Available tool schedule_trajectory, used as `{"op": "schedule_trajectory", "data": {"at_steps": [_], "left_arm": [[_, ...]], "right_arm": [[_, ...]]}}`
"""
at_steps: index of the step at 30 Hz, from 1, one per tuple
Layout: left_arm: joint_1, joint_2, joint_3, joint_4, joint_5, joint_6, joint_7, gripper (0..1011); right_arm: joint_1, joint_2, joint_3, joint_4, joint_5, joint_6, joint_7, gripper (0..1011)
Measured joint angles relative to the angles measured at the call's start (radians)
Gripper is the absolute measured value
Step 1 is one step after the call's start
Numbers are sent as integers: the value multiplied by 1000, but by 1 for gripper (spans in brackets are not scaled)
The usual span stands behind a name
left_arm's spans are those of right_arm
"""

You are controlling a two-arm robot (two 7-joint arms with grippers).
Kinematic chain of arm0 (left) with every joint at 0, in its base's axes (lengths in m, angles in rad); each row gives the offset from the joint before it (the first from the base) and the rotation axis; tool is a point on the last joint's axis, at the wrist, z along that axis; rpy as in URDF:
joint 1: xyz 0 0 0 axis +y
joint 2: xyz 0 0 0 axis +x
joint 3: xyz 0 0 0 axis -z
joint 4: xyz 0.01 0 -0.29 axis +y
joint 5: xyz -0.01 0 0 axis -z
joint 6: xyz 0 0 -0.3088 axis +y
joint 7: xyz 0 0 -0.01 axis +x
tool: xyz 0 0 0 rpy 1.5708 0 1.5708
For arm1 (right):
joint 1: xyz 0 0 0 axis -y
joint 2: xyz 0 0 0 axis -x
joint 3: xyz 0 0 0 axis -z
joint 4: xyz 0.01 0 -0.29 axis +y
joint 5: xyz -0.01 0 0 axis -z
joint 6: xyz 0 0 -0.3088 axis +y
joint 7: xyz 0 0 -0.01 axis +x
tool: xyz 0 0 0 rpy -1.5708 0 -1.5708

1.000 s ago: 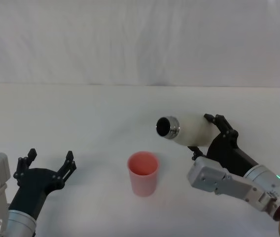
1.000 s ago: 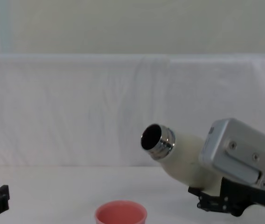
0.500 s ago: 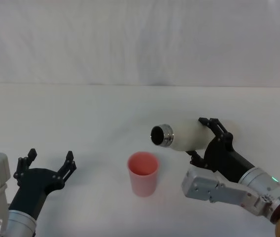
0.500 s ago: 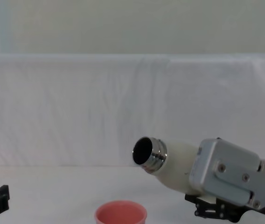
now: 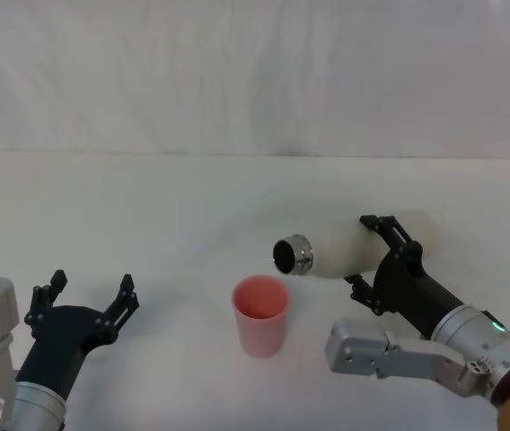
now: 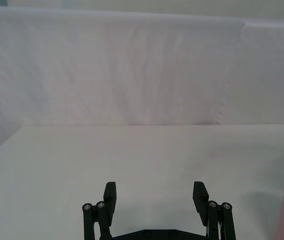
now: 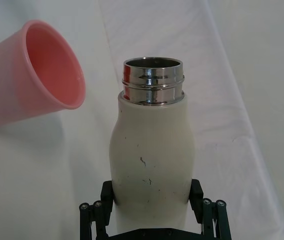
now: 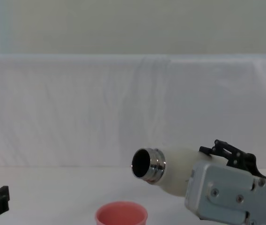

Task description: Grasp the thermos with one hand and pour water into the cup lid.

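Since 1 s ago we are tipping the thermos (image 5: 349,250) lower; at centre-right of the head view it is lying nearly level, its neck pointing left and hanging just up-right of the cup lid. Our right gripper (image 5: 385,260) is pinching its body; the left gripper (image 5: 89,301), lower left, is waiting spread.

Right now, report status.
Right gripper shut on thermos, tipped near level, mouth beside cup lid. Left gripper open, parked. Nothing between.
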Motion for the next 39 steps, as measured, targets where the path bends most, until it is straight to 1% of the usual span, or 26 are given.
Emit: {"op": "schedule_trajectory", "data": {"at_steps": [9, 18, 24, 29, 39], "left_arm": [[0, 0, 0, 0, 0, 0, 0, 1001], [0, 0, 0, 0, 0, 0, 0, 1001], [0, 0, 0, 0, 0, 0, 0, 1001], [0, 0, 0, 0, 0, 0, 0, 1001], [0, 0, 0, 0, 0, 0, 0, 1001]], "right_arm": [[5, 6, -6, 2, -12, 5, 0, 946], [12, 22, -11, -8, -16, 10, 27, 946], [19, 31, -21, -13, -32, 14, 36, 946], [27, 42, -32, -19, -56, 21, 40, 946], [37, 49, -49, -20, -84, 33, 49, 946]]}}
